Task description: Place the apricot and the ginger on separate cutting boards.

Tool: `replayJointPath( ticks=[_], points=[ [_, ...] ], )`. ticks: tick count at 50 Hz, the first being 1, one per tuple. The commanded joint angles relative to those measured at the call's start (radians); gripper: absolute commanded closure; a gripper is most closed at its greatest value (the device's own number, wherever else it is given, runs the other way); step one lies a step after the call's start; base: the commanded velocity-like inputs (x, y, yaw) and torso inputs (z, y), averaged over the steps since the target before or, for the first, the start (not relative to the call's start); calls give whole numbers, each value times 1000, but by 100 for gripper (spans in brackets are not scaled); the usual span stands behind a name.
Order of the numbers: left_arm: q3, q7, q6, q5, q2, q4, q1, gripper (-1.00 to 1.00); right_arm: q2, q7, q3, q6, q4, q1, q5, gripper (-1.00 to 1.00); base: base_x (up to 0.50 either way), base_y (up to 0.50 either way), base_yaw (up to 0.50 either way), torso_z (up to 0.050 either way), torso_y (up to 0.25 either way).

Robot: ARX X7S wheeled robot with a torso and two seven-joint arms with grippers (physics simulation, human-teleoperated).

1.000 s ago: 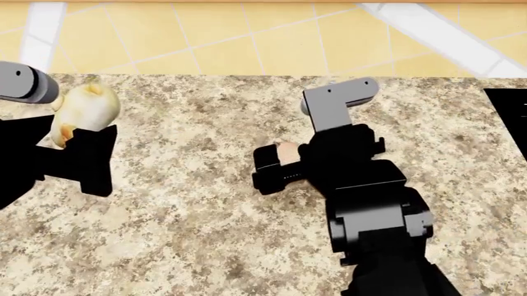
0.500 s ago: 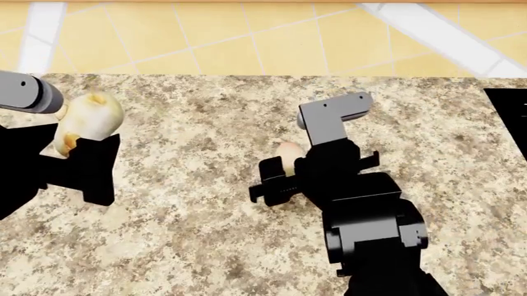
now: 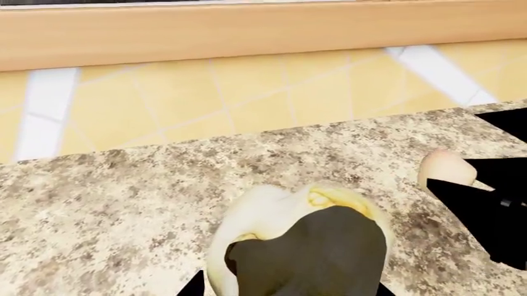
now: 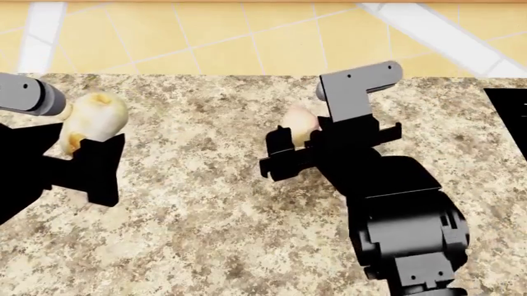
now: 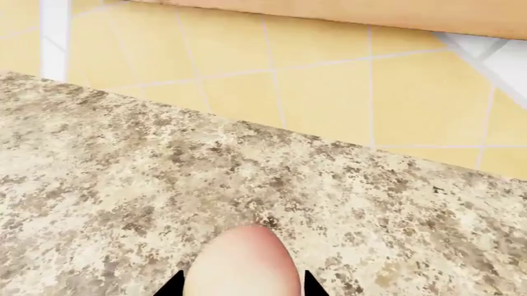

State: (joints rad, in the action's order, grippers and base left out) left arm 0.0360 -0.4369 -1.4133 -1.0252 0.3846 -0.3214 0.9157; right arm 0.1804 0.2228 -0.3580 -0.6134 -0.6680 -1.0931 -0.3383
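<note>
— Where is the apricot [image 4: 300,123]?

— My right gripper [image 4: 290,147] is squeezed tight on it, up above the speckled counter [image 4: 206,203].

— And the ginger [image 4: 95,119]?

— It is pinched in my left gripper [image 4: 81,145], off the counter too, well apart from the apricot.

— So which step is this?

— Both are picked up, I think. Next I must carry each to its own cutting board (I see no board for sure, only a dark edge [image 4: 509,117] at the right).
</note>
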Motion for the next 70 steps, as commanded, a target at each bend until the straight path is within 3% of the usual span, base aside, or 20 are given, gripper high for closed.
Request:
replayJointPath(
  ticks=[1,12,30,70],
  points=[
    [-13,35,51,10,-17,6,0,100,88,-12,80,-188,432,138,-49,100,0,0,0,0,0],
    [0,39,65,10,-3,-2,-6,100,178,-67,166,-318,723,248,-128,100,0,0,0,0,0],
    [12,20,66,-3,-4,-9,-1,100,231,-80,252,-376,909,353,-209,100,0,0,0,0,1],
    [20,-3,83,-33,6,-8,-22,100,235,-77,261,-313,916,395,-214,100,-175,0,0,0,0]
  ],
)
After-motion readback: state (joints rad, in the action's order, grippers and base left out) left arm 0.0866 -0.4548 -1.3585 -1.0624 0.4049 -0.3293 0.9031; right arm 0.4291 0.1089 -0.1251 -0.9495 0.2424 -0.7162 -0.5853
